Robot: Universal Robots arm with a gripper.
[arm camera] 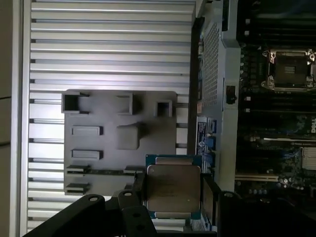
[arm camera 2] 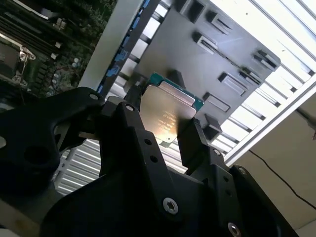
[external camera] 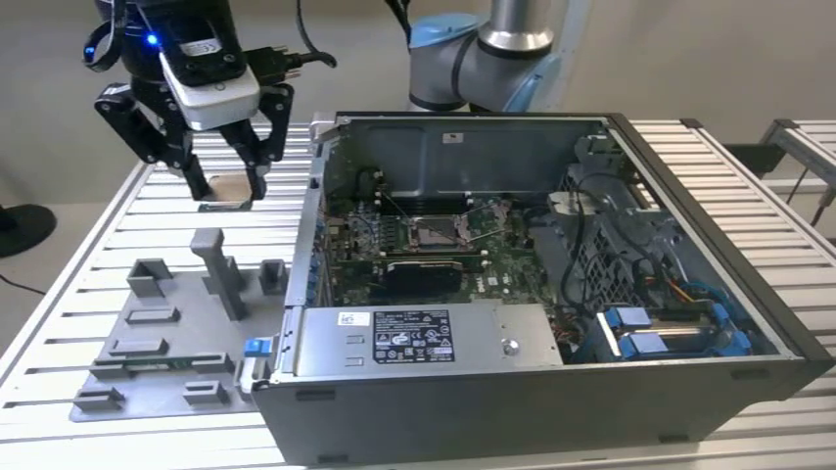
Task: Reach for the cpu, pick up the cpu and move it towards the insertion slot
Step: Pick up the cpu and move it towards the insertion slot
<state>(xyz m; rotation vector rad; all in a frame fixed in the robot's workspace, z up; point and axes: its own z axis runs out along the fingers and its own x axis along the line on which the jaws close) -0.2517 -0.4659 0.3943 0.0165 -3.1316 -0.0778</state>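
The gripper (external camera: 225, 201) hung above the slatted table (external camera: 92, 235), outside the open computer case (external camera: 523, 411), and it was closed on the cpu (external camera: 225, 188). In the second wrist view the two black fingers (arm camera 2: 190, 140) pressed on two opposite edges of it, with only the width of the chip between them. The cpu was held off the table, and in the first wrist view its metal top (arm camera: 173, 190) faced the camera, with the grey fixture plate (external camera: 157, 338) below it. It looked almost square, so I judged that no long axis needed to be considered, only the turn of its corners. The relation that mattered was this: in the exterior view the socket (external camera: 438, 231) lay at about 3 to 4 o'clock from the gripper, well apart, inside the case and beyond its near side wall. In the first wrist view the socket (arm camera: 289, 69) showed its frame open. As for writing, the cpu top carried faint print, and a black label (external camera: 411, 336) and a small white sticker (external camera: 352, 317) sat on the metal box at the case front; I did not read them.
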